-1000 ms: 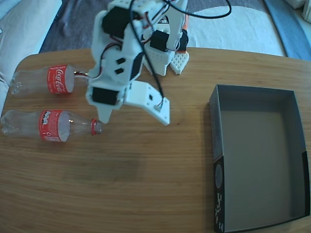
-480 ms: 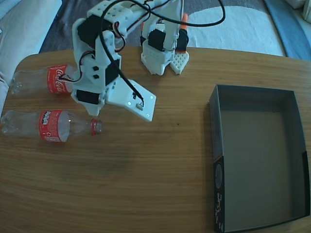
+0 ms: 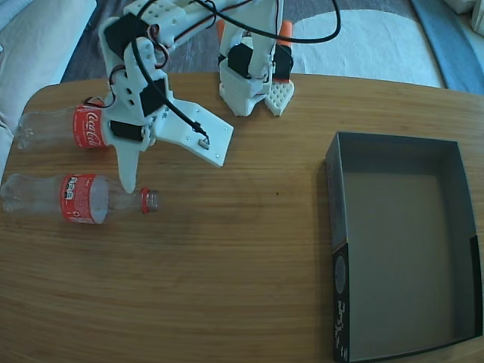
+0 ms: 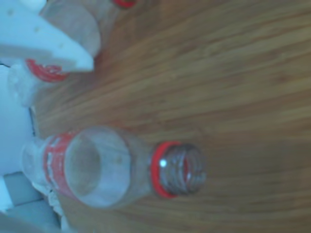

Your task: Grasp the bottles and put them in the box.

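Two clear Coca-Cola bottles with red labels lie on their sides at the table's left in the fixed view: the far bottle (image 3: 57, 127) and the near bottle (image 3: 76, 198), whose red-ringed neck points right. My white gripper (image 3: 170, 170) hangs open above them, its narrow finger (image 3: 127, 168) pointing down over the near bottle's shoulder and its broad jaw spread to the right. In the wrist view the near bottle (image 4: 116, 167) lies just below a white finger (image 4: 43, 41), its open mouth facing right, and the far bottle (image 4: 73, 24) is partly hidden behind that finger. The box (image 3: 408, 249) sits empty at the right.
The arm's base (image 3: 253, 83) stands at the table's back edge, with a black cable looping above it. The table's rounded left edge (image 3: 15, 151) runs close to the bottles' bottoms. Bare wood (image 3: 249, 249) lies between the bottles and the box.
The arm has swung left and the gripper moved from just beside the near bottle's neck to above the two bottles. Bottles and box have not moved.
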Controlling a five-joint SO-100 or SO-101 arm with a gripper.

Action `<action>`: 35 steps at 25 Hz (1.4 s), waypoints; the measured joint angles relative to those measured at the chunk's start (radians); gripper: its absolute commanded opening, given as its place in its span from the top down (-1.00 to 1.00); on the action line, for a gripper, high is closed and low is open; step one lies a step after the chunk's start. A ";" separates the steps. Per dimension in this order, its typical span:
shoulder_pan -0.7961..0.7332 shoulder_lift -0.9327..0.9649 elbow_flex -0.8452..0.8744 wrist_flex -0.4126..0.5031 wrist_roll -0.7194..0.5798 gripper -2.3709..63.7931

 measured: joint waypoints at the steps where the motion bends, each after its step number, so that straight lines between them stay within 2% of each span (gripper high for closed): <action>1: -0.009 -0.002 0.000 -0.002 0.000 -0.48; 5: -0.003 -0.020 -0.028 -0.018 -0.006 -0.48; 9: 0.000 -0.028 -0.029 -0.054 -0.098 -0.48; 13: -0.008 -0.118 -0.029 -0.054 -0.155 -0.48; 17: 0.009 -0.179 -0.046 -0.075 -0.161 -0.48; 32: 0.021 -0.495 -0.299 -0.078 -0.161 -0.48; 35: 0.029 -0.537 -0.314 -0.080 -0.213 -0.48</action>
